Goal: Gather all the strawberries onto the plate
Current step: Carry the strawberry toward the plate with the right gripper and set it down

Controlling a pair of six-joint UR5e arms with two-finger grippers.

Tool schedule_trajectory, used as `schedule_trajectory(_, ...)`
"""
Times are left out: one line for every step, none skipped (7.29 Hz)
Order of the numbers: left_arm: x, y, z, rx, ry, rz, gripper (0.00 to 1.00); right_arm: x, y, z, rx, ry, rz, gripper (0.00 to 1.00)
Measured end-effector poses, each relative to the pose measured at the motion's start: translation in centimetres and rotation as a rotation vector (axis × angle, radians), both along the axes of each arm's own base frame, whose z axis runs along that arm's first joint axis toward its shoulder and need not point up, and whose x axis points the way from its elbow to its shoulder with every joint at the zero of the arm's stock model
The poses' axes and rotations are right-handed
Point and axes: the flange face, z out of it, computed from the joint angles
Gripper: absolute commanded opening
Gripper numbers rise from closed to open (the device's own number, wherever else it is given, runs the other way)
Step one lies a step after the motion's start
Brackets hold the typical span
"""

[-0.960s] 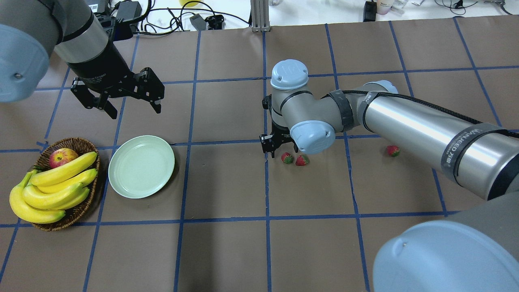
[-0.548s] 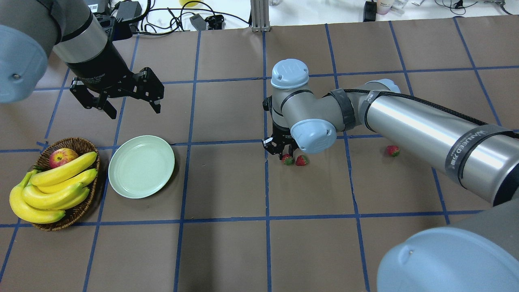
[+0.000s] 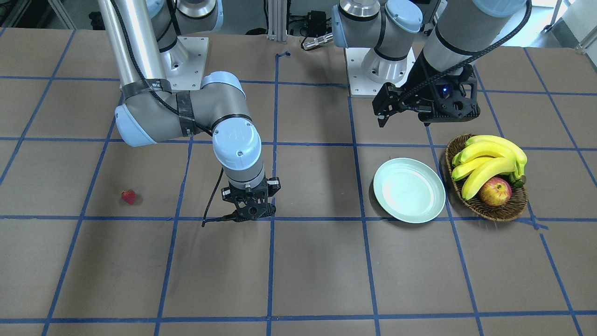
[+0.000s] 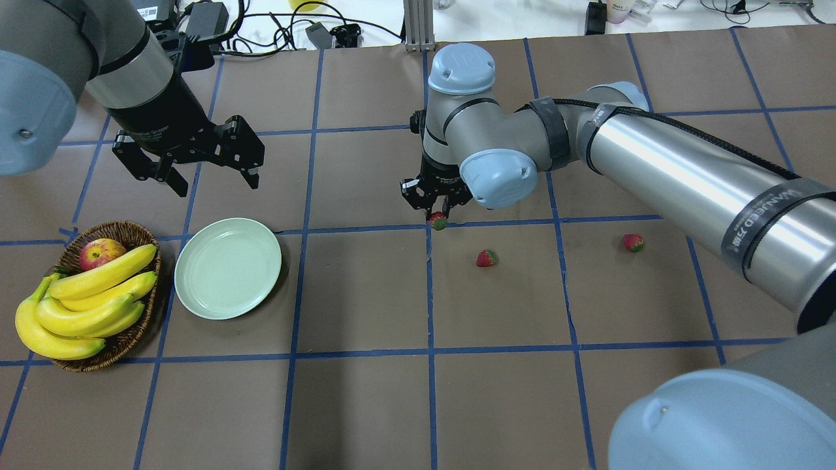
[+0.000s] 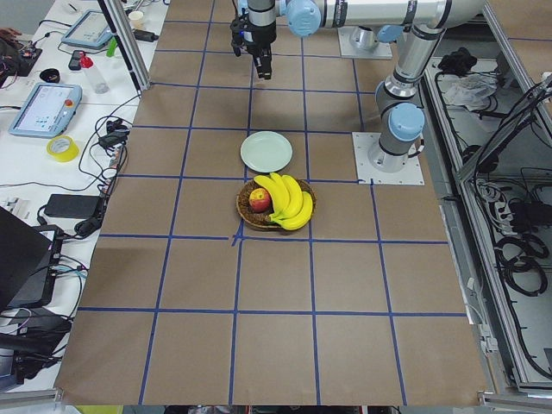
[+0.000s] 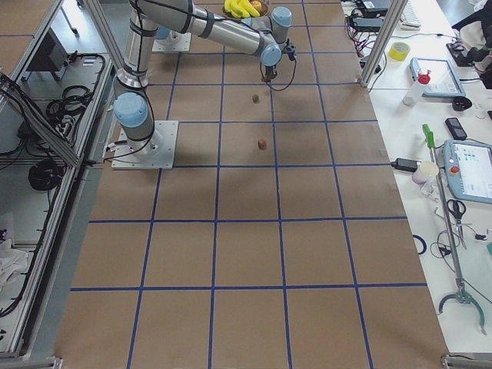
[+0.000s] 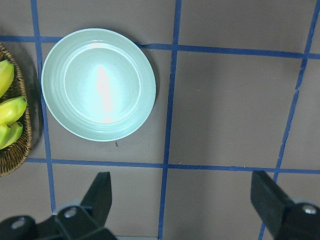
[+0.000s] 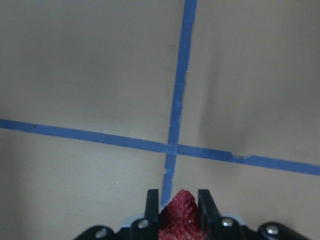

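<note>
**One berry in the right fingers, two on the worktop**

Grips a small red strawberry with a green cap [image 4: 438, 222] in the right gripper [image 4: 436, 214], its fingers [image 8: 205, 206] drawn narrow and pressing the berry from both sides. Hangs just off the brown paper-covered worktop [image 4: 366, 405], near a crossing of blue tape lines [image 8: 175, 148]. Shows only red flesh from the right wrist view, tapering to a blunt point between the fingertips, with the long axis seemingly along the fingers. Shows a touch of green at the berry's lower edge from overhead. Cannot tell for certain which way the cap faces.

Leaves a second strawberry [image 4: 486, 258] on the worktop near the held one, lying on its side with the green apparently toward the overhead view's right. Leaves a third strawberry [image 4: 632, 243] well apart, further toward the robot's right; too small to read its direction.

Spreads the left gripper [image 4: 215, 183] wide, with nothing between its black fingers [image 7: 100, 195], hovering above the worktop beyond the plate.

Sets the round, shallow, pale mint plate [image 4: 228, 268] flat on the worktop, well apart from the held strawberry toward the robot's left. Places it just beside a brown wicker basket [image 4: 130, 228] of yellow bananas [image 4: 85, 300] and a red-yellow apple [image 4: 99, 252].
</note>
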Motion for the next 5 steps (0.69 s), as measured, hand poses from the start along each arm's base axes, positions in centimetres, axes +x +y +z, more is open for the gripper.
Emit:
schedule_trajectory(0.0, 0.0, 0.0, 0.001, 0.000, -0.001, 1.00, 2.4, 0.3, -0.4, -0.005, -0.020, -0.042, 0.00)
schedule_trajectory(0.0, 0.0, -0.1, 0.002, -0.002, -0.003, 1.00, 5.3, 0.9, -1.4, -0.009, -0.029, -0.070, 0.00)
schedule_trajectory(0.1, 0.1, -0.2, 0.005, -0.004, -0.004, 1.00, 7.7, 1.6, -2.7, -0.007, -0.032, -0.087, 0.03)
schedule_trajectory(0.1, 0.1, -0.3, 0.006, -0.006, -0.004, 1.00, 9.2, 2.2, -3.7, 0.000, -0.031, -0.097, 0.06)
schedule_trajectory(0.1, 0.1, -0.3, 0.007, -0.007, -0.003, 1.00, 10.0, 2.8, -4.4, 0.009, -0.030, -0.099, 0.14)
